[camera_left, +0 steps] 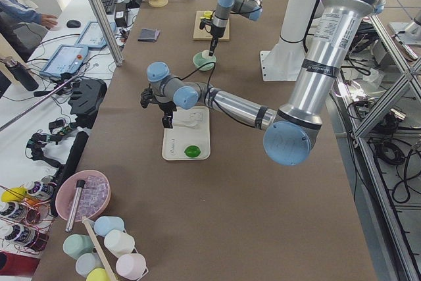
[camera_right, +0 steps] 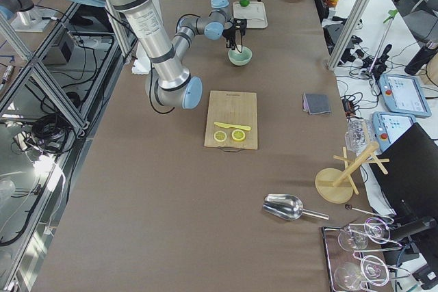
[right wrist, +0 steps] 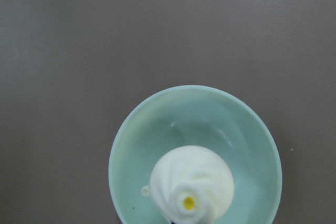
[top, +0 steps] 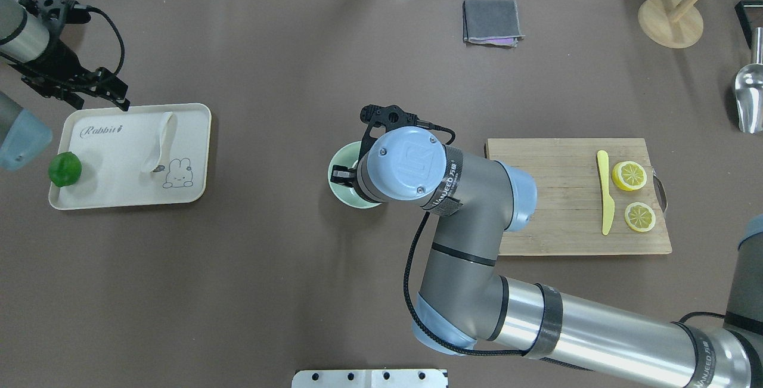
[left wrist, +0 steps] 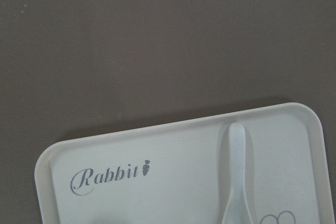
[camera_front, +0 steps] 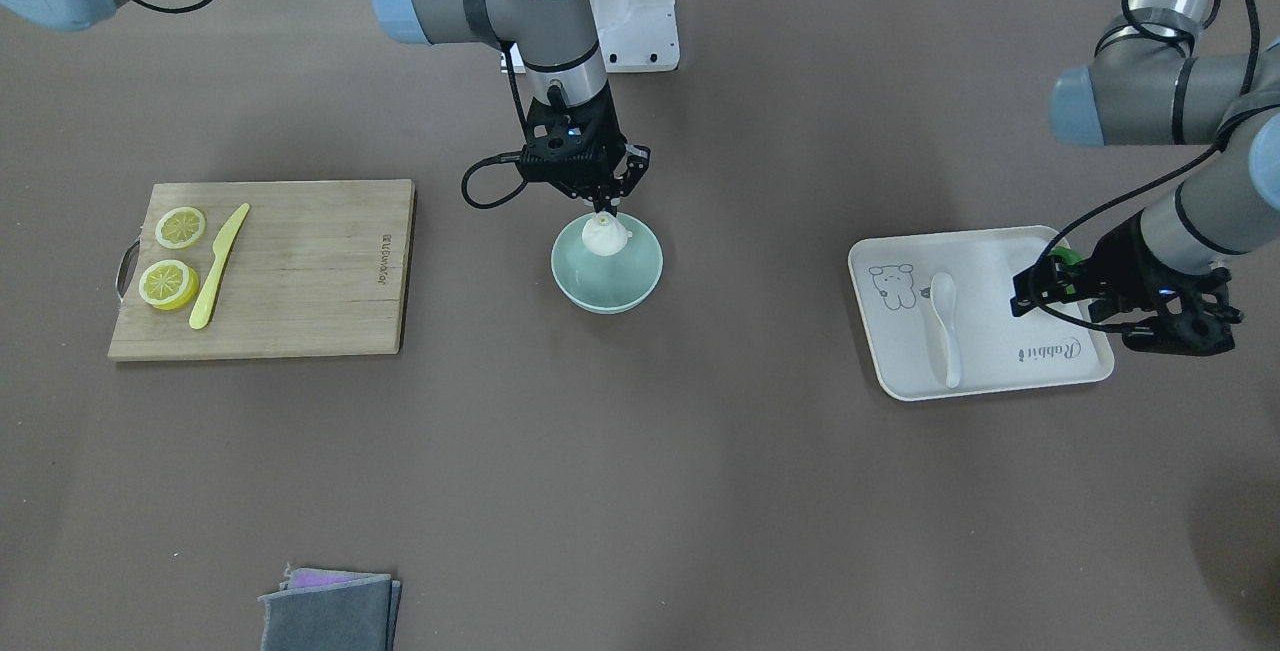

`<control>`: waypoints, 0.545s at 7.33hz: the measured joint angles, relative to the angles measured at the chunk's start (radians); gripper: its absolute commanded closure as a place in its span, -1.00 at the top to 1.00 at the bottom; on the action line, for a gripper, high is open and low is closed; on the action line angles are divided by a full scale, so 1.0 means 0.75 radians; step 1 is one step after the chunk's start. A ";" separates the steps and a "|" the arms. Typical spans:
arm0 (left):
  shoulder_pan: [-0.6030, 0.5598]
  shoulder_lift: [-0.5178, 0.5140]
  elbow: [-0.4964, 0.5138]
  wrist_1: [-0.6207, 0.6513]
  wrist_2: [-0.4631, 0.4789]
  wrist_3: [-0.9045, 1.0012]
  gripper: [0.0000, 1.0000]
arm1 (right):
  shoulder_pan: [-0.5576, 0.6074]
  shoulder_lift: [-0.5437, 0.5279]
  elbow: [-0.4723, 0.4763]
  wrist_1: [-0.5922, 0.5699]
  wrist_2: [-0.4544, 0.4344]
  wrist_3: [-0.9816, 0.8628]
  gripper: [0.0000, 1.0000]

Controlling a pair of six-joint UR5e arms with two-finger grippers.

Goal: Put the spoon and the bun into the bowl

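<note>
The white bun (camera_front: 605,234) hangs from my right gripper (camera_front: 602,203), which is shut on its pinched top just over the mint-green bowl (camera_front: 606,276). In the right wrist view the bun (right wrist: 191,184) hangs over the bowl (right wrist: 210,114). In the overhead view my right arm hides the bun and most of the bowl (top: 344,194). The white spoon (camera_front: 945,326) lies on the beige tray (camera_front: 1000,371). It also shows in the left wrist view (left wrist: 236,171). My left gripper (top: 98,101) is open and empty above the tray's far edge (top: 119,194), near the "Rabbit" lettering and left of the spoon (top: 161,143).
A green round fruit (top: 64,168) sits on the tray's corner. A wooden cutting board (camera_front: 300,271) holds two lemon slices (camera_front: 180,228) and a yellow knife (camera_front: 218,266). A folded grey cloth (camera_front: 330,611), a wooden stand (top: 670,21) and a metal scoop (top: 751,99) lie near the table's edges.
</note>
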 measured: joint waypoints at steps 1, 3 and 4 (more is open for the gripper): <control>0.043 0.000 0.005 -0.028 0.021 -0.046 0.94 | 0.007 0.001 -0.004 0.006 0.001 -0.001 1.00; 0.115 -0.001 0.017 -0.049 0.070 -0.085 0.75 | 0.040 -0.012 0.026 0.016 0.038 -0.008 1.00; 0.141 -0.007 0.031 -0.052 0.086 -0.090 0.70 | 0.075 -0.049 0.073 0.013 0.085 -0.015 1.00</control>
